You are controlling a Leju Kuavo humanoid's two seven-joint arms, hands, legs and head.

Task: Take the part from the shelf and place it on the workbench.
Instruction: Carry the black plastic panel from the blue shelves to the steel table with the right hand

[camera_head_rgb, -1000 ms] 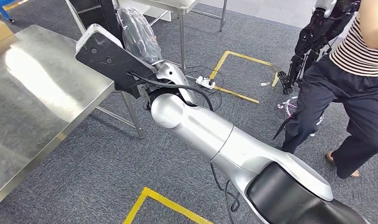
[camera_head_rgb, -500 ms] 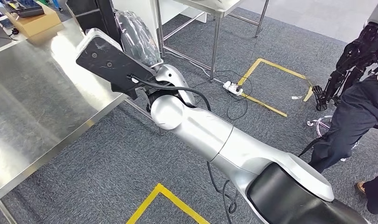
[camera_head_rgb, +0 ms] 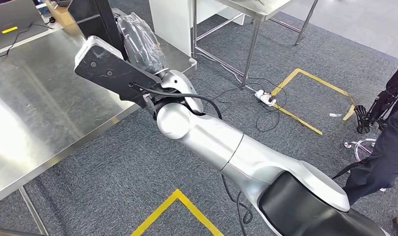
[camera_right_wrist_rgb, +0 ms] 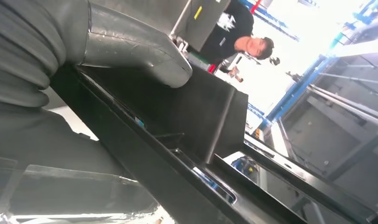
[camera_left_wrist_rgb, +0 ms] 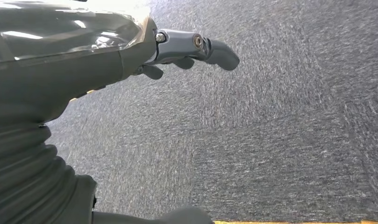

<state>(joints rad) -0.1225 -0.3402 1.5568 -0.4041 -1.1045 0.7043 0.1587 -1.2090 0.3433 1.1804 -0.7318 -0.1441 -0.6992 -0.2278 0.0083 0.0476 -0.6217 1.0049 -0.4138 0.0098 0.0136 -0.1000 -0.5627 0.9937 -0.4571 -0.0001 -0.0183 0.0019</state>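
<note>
Black part [camera_head_rgb: 108, 69], one, sits gripped in the right hand [camera_right_wrist_rgb: 131, 46] at upper left, above one steel surface [camera_head_rgb: 34, 108]; left hand [camera_left_wrist_rgb: 187, 51] hangs empty, fingers apart.

Silver arm, black part, grey carpet lined in yellow

In the head view the robot's smooth silver metal right arm [camera_head_rgb: 211, 142] ends at about 5 o'clock in a black shoulder cover, and at about 10 o'clock a flat matte black plate [camera_head_rgb: 110, 69] sits beside the hand in a grey ribbed cover under clear glossy plastic wrap [camera_head_rgb: 140, 42]. The brushed stainless-steel workbench [camera_head_rgb: 34, 113] at 9 o'clock gleams pale silver. The speckled dark grey carpet floor [camera_head_rgb: 113, 182] bears bright yellow tape lines [camera_head_rgb: 174, 199] at 6 and 2 o'clock. A white power strip [camera_head_rgb: 266, 97] trails black cables. A person's trousers [camera_head_rgb: 383, 162] at 3 o'clock are dark navy.
</note>
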